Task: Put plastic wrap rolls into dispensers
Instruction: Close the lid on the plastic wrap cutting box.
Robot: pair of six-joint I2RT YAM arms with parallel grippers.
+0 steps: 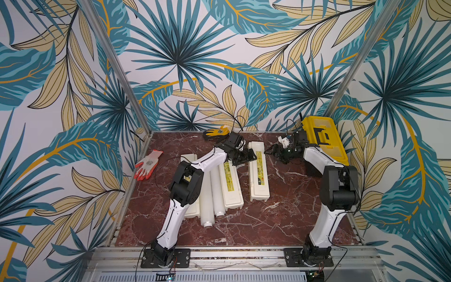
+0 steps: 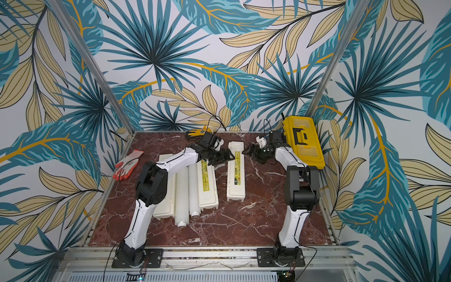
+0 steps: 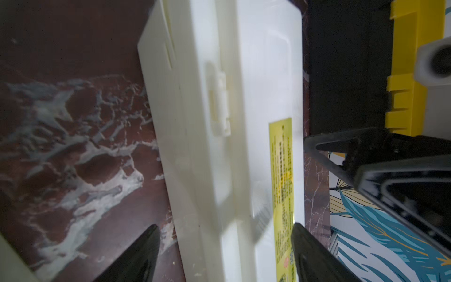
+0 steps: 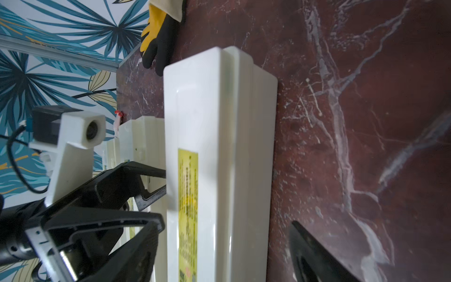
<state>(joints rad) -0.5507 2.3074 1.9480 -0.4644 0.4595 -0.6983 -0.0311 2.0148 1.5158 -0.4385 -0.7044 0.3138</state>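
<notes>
- The right dispenser (image 1: 259,178), a long smooth cream plastic box with a yellow-green label, lies at the frame's centre in both top views on the veined red marble table (image 1: 280,219).
- Two glossy white cylindrical rolls (image 1: 207,202) lie left of it, between the middle dispenser (image 1: 231,193) and the left dispenser (image 1: 191,212).
- Left gripper (image 3: 224,227): black jaws apart, at the right dispenser's left edge.
- Right gripper (image 1: 272,155): jaws apart, just right of that box.

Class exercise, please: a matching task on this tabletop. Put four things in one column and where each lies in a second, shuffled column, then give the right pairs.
Things
1. yellow-and-black toolbox
2. white glove with orange fingers
3. yellow-and-black glove
4. plastic wrap rolls

Places
A. between two dispensers
B. by the table's left edge
C. far edge, near the middle
D. far right corner

Pairs: 1-D, 2-B, 3-C, 4-A
</notes>
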